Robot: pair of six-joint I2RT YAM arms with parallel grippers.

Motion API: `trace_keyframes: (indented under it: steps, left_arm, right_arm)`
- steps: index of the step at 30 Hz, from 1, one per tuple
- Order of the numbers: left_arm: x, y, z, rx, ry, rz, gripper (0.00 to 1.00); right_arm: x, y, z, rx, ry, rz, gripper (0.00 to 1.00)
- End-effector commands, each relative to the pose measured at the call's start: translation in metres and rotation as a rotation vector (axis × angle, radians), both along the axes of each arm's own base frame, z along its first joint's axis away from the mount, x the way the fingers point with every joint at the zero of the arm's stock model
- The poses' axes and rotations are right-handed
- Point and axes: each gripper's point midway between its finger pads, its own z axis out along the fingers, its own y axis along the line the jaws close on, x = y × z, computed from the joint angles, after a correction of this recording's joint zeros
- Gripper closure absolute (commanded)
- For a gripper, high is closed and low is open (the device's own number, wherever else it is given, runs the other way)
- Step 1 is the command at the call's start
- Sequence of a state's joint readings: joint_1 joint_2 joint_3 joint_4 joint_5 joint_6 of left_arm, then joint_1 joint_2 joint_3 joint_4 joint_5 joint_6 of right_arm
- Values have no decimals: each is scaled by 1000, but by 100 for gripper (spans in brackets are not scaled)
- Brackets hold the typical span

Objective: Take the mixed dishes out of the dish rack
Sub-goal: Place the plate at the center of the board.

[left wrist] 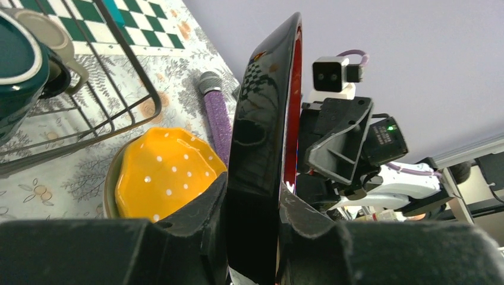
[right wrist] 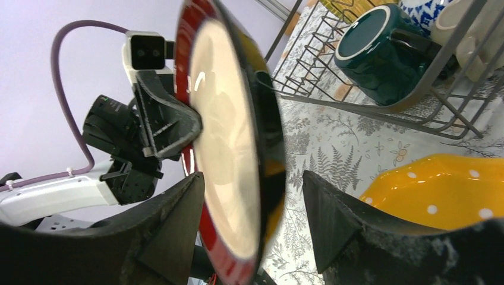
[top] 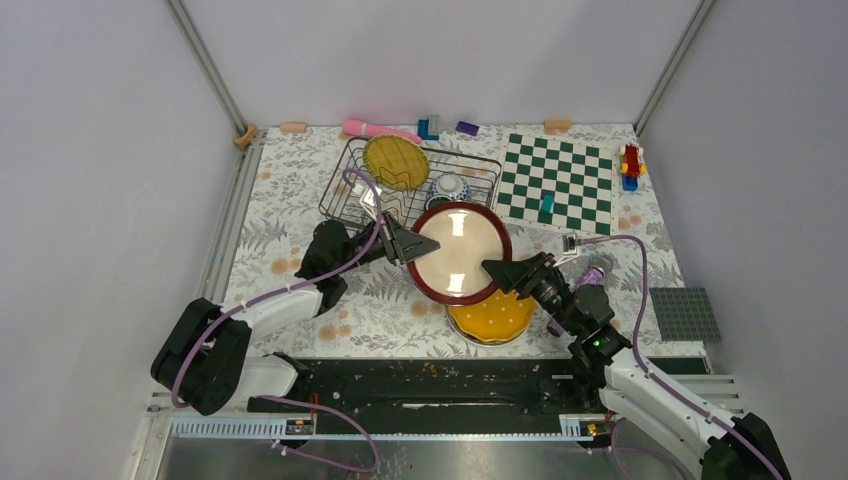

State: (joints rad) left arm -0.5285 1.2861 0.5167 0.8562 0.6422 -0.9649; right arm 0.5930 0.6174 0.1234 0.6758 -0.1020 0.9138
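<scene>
Floral table (top: 300, 200): yellow plate (top: 490, 318) unloaded, possibly stacked on another. Red-rimmed plate (top: 458, 252) held aloft near rack (top: 345, 195), pinched by left gripper (top: 430, 244); right gripper (top: 492, 268) jaws parted astride opposite rim. Remaining in rack: woven plate (top: 396, 162), mug (right wrist: 380, 50), bowl (top: 449, 187).

Overhead rear view; opposed wrist close-ups of one plate (top: 458, 250)

Lighting bright and even, from overhead; shadows on the bench (top: 290, 200) are soft. White glare streaks cross the cream plate (top: 458, 250) (two, near opposite rims). Wrist views: foreground jaws blurred and grainy, with wide-angle bending at the edges.
</scene>
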Motion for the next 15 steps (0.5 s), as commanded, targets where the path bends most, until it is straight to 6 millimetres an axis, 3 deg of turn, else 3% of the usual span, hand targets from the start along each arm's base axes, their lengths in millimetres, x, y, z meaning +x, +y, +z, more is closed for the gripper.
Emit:
trace_keyframes:
  steps: [1, 15]
  left_arm:
    - [1, 0, 60, -89, -190, 28, 100]
    - [5, -3, 54, -45, -173, 36, 100]
  right_arm:
    - [-5, 7, 47, 107, -103, 50, 34]
    - [-13, 15, 61, 158, -122, 116, 66]
